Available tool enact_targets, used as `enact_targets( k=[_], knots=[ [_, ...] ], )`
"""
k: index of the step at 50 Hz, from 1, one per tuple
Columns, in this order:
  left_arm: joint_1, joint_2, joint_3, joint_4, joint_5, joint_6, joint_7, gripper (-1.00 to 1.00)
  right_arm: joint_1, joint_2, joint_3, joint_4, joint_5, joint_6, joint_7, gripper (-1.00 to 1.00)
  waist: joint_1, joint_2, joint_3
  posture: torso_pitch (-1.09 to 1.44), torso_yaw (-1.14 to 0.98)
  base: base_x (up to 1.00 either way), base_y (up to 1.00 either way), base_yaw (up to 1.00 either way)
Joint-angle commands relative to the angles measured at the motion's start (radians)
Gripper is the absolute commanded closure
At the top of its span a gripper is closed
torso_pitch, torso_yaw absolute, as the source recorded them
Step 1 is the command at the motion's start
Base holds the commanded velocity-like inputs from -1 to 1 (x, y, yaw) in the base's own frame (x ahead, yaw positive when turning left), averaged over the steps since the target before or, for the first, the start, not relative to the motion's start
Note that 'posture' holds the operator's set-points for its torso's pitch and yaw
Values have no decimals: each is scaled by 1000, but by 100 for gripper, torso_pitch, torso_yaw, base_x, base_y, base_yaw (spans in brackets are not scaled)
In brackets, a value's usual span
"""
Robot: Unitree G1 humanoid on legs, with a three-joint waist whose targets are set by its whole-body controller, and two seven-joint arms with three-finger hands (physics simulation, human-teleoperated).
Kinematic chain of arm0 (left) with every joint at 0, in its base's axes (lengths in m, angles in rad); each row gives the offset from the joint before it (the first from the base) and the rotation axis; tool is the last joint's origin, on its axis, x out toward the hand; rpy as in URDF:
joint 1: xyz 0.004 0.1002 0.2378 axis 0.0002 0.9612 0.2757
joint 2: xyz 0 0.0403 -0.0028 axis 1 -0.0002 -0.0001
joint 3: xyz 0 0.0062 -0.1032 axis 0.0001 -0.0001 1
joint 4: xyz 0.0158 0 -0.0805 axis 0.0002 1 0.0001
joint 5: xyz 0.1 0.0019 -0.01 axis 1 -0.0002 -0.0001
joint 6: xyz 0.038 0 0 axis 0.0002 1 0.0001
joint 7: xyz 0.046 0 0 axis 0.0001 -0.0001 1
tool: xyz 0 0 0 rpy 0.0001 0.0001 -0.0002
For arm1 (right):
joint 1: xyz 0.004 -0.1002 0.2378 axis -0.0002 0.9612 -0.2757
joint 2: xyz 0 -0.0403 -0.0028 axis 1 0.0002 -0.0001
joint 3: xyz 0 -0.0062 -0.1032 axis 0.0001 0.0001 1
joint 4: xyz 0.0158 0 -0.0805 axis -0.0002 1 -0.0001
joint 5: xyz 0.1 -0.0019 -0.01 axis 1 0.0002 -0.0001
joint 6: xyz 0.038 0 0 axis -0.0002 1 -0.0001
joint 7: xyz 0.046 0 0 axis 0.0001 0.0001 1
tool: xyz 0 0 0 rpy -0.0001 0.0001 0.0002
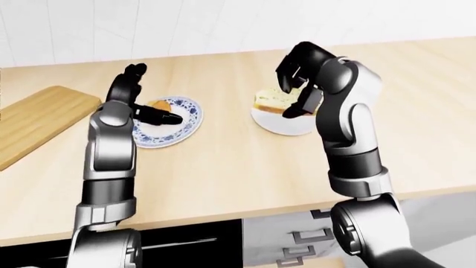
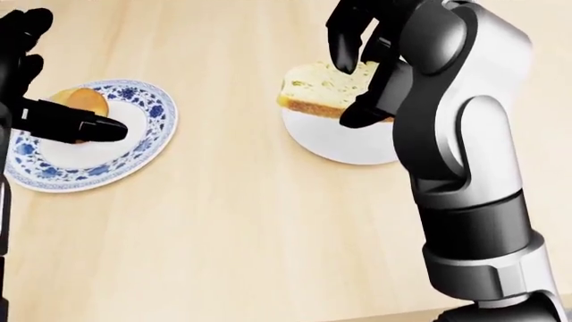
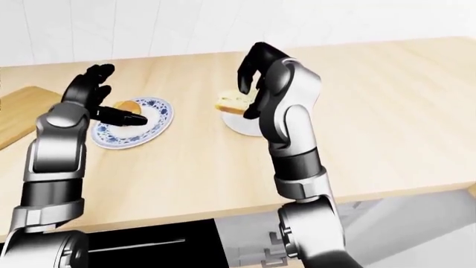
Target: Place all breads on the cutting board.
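A small golden bread roll (image 2: pixel 78 102) lies on a blue-patterned plate (image 2: pixel 147 141) at the head view's left. My left hand (image 1: pixel 152 96) hovers over that plate, open, with its thumb stretched across the roll's lower side. A slice of bread (image 2: pixel 317 86) rests on a white plate (image 2: pixel 335 144), overhanging its upper left rim. My right hand (image 2: pixel 351 90) is open at the slice's right end, fingers above it and thumb at its edge. The wooden cutting board (image 1: pixel 37 120) lies at the far left of the left-eye view, with no bread on it.
Everything sits on a light wooden counter (image 1: pixel 245 167) that meets a white tiled wall (image 1: pixel 223 22) at the top. Below the counter's near edge are a black appliance front (image 1: pixel 186 240) and grey drawers (image 1: pixel 297 240).
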Motion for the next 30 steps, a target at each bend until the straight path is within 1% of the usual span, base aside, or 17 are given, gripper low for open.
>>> enact_targets(
  k=[1,4,13,18,22,27,30],
  knots=[
    [-33,14,6,-32,6,-38,14,-62,-34,-7,-5,-34,-7,-12,-17,100,0,4,-32,0,0,0,0,0],
    [-32,18,6,-16,11,-47,21,-55,-33,-9,-7,-34,-6,-12,-17,100,0,4,-32,0,0,0,0,0],
    [-36,22,10,75,14,-103,68,-55,-25,-8,-7,-28,1,-17,-27,100,-2,6,-32,0,0,0,0,0],
    [-58,22,8,129,11,-127,90,-57,-22,-9,-8,-21,6,-20,-35,100,-2,6,-33,0,0,0,0,0],
    [-82,19,2,202,6,-160,117,-60,-19,-10,-8,-22,8,-20,-38,100,-1,6,-34,0,0,0,0,0],
    [-120,20,-2,341,-9,-228,158,-59,-16,-9,-7,-15,11,-23,-46,100,-1,6,-36,0,0,0,0,0],
    [-136,22,-4,375,-16,-240,168,-57,-15,-9,-7,-12,13,-24,-49,100,-1,7,-37,0,0,0,0,0]
  ],
)
